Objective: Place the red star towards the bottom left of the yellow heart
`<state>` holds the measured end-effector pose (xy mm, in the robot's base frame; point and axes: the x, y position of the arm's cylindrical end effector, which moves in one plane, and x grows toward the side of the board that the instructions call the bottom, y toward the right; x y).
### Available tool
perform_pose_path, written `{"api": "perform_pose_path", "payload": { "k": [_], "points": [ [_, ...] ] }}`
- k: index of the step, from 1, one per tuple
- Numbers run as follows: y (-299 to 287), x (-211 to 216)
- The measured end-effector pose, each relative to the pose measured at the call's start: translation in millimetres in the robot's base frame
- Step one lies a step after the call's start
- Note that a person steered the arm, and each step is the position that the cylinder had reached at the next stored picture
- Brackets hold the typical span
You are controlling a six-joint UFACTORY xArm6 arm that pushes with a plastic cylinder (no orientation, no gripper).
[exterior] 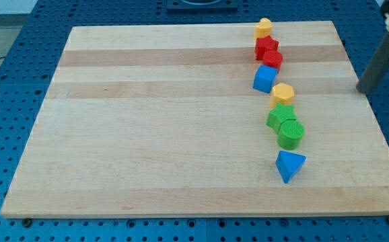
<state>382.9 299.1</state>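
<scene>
**Red star sits next to the yellow heart**

The red star block (266,46) is bumpy and pointy. It touches the yellow heart block (264,27), just below it on the pale wooden tabletop (147,114). My tip (362,89) rests far off to the heart's lower right. There is no pincer here.

We see a blue cube (265,78), yellow hexagon (283,93), green star (279,116), green cylinder (291,133) and blue triangle (289,165) on the wooden surface (147,128).
</scene>
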Motion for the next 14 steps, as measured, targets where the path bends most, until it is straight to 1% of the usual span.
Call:
{"api": "perform_pose_path", "payload": {
  "k": [1,2,3,4,6,7,8,9,10,11,12,13,14],
  "points": [
    [0.0,-25.9],
    [3.3,-73.1],
    [-62.4,-138.8],
    [-100.2,-151.0],
    [-100.4,-92.6],
    [-100.4,-82.0],
    [-101.3,-80.8],
    [-133.9,-66.3],
    [-180.0,-72.1],
    [-134.9,-55.3],
    [-98.7,-28.9],
    [-96.1,-79.0],
    [-98.4,-145.7]
  ]
}}
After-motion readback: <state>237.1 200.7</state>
